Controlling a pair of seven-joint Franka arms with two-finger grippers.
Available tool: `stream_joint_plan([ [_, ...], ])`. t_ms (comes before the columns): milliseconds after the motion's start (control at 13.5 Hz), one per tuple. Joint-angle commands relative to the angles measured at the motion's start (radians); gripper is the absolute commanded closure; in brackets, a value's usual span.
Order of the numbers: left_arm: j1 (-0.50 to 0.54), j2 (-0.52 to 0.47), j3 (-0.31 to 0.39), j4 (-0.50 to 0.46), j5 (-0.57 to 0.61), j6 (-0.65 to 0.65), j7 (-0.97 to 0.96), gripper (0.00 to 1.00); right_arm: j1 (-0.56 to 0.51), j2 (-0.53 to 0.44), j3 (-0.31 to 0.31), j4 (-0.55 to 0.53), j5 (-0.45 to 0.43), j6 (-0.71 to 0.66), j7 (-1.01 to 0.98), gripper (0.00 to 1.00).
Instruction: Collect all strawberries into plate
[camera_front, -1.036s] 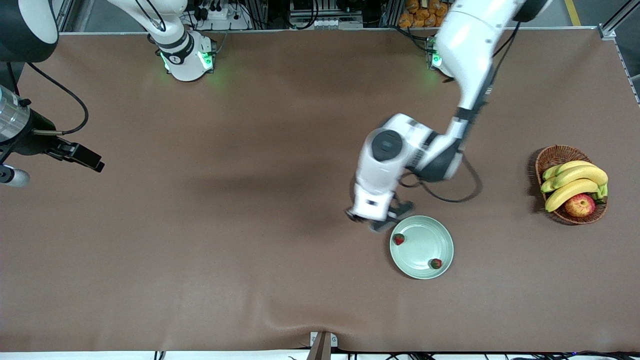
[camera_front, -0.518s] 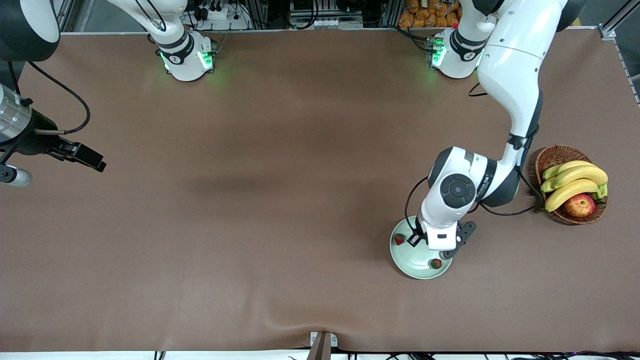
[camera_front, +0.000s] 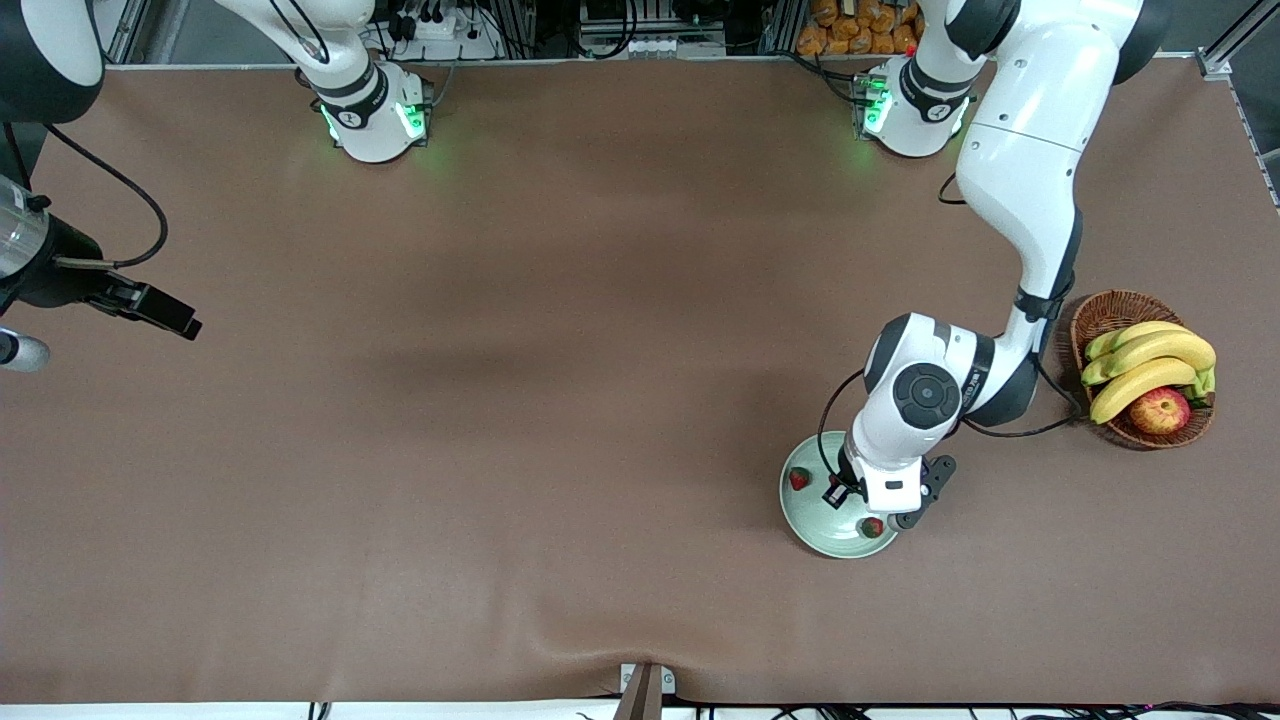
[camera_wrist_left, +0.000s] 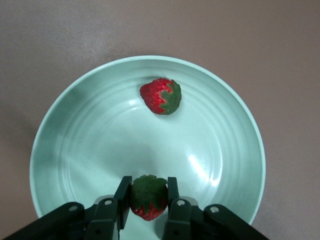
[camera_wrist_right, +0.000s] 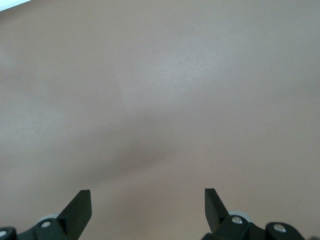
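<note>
Left gripper (camera_wrist_left: 148, 200) over the plate (camera_wrist_left: 65, 150), fingers (camera_wrist_left: 123, 197) clamped on a strawberry (camera_wrist_left: 148, 204). Held berry: red flesh, dark green leafy top turned toward the wrist camera. It hangs just above the plate's floor; whether it touches the glaze cannot be told from this angle.

Plate: pale mint green, glossy, faint concentric rings, raised rim. A second strawberry (camera_wrist_left: 161, 96) lies loose in it, red with a green cap on one side, apart from the held one.

Front view: left gripper (camera_front: 862, 503) sits over the plate (camera_front: 815, 525), the arm covering the plate's side toward the basket. Two berries show there, one (camera_front: 798, 479) near the rim toward the right arm's end, one (camera_front: 872, 527) near the rim nearer the camera. The third, the held one, is hidden under the wrist in this view.

Wicker basket (camera_front: 1105, 313) toward the left arm's end of the table, well apart from the plate. It holds bananas (camera_front: 1150, 365) and an apple (camera_front: 1160, 410).

Right gripper (camera_wrist_right: 147, 207) waits over bare brown table (camera_wrist_right: 160, 90) at its own end, fingers wide, nothing between them.
</note>
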Motion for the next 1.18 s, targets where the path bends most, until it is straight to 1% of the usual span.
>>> stream_joint_plan([
  [0, 0.013, -0.001, -0.011, 0.009, 0.003, 0.01, -0.008, 0.0, 0.053, 0.008, -0.08, 0.024, 0.026, -0.008, -0.044, 0.0],
  [74, 0.008, -0.009, -0.011, 0.007, 0.005, 0.008, -0.007, 0.0, 0.092, 0.008, -0.139, 0.024, 0.057, -0.007, -0.07, 0.0],
  [148, 0.009, -0.015, -0.012, 0.007, 0.006, 0.008, -0.008, 0.0, 0.14, 0.005, -0.217, 0.024, 0.092, -0.007, -0.084, 0.0],
  [222, 0.011, -0.036, -0.012, 0.004, 0.006, -0.002, -0.012, 0.0, 0.168, 0.005, -0.261, 0.024, 0.101, -0.005, -0.085, 0.0],
  [296, 0.014, -0.064, -0.015, 0.001, 0.006, -0.016, -0.015, 0.0, 0.171, 0.006, -0.266, 0.024, 0.104, 0.004, -0.087, 0.0],
  [444, 0.015, -0.137, -0.017, 0.001, 0.006, -0.108, 0.023, 0.0, 0.182, 0.012, -0.27, 0.025, 0.094, 0.012, -0.089, 0.0],
  [592, 0.032, -0.229, -0.018, -0.006, 0.005, -0.212, 0.185, 0.0, 0.185, 0.02, -0.271, 0.086, 0.095, 0.004, -0.082, 0.0],
  [740, 0.083, -0.326, -0.021, -0.014, 0.003, -0.332, 0.342, 0.0, 0.179, 0.015, -0.273, 0.101, 0.092, -0.011, -0.092, 0.0],
  [888, 0.11, -0.439, -0.021, -0.035, -0.011, -0.471, 0.515, 0.0, 0.174, -0.001, -0.271, 0.101, 0.101, -0.066, -0.15, 0.0],
  [962, 0.124, -0.49, -0.023, -0.039, -0.017, -0.529, 0.589, 0.0, 0.174, -0.014, -0.274, 0.093, 0.094, -0.05, -0.173, 0.0],
  [1036, 0.127, -0.538, -0.024, -0.039, -0.049, -0.579, 0.654, 0.0, 0.173, -0.04, -0.283, 0.063, 0.092, -0.039, -0.193, 0.0],
  [1110, 0.147, -0.581, -0.024, -0.04, -0.084, -0.625, 0.719, 0.0, 0.173, -0.067, -0.282, 0.017, 0.092, 0.005, -0.196, 0.0],
])
